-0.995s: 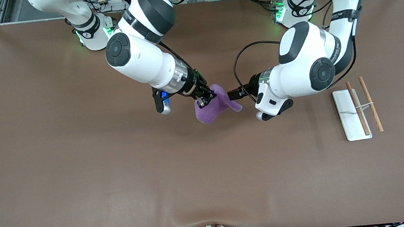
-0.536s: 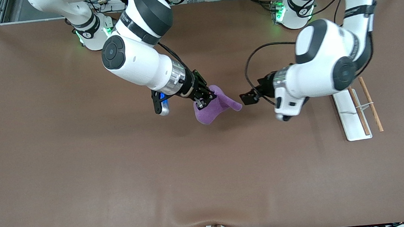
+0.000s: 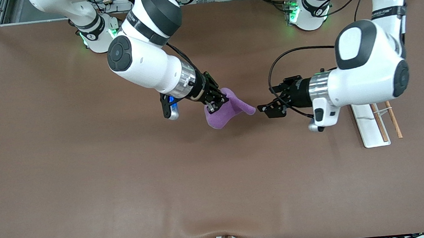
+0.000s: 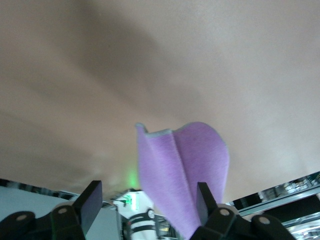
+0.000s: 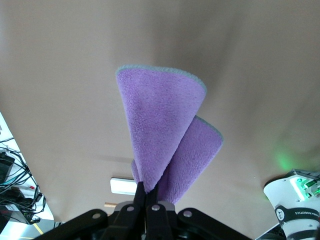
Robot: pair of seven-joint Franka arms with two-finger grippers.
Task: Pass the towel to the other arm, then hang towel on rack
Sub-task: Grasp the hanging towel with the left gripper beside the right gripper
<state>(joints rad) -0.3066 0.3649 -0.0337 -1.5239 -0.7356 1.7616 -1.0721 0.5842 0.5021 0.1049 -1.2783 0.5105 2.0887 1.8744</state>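
Right end effector (image 3: 216, 103) is clamped on the soft purple folded towel (image 3: 227, 111), holding it up mid-frame over the brown bench (image 3: 85, 178) so a free corner sticks out for the handover. Left end effector (image 3: 269, 109) sits just beside that corner, fingers apart, nothing gripped. White-based wooden-rod rack (image 3: 368, 127) waits at frame right, near the left arm.
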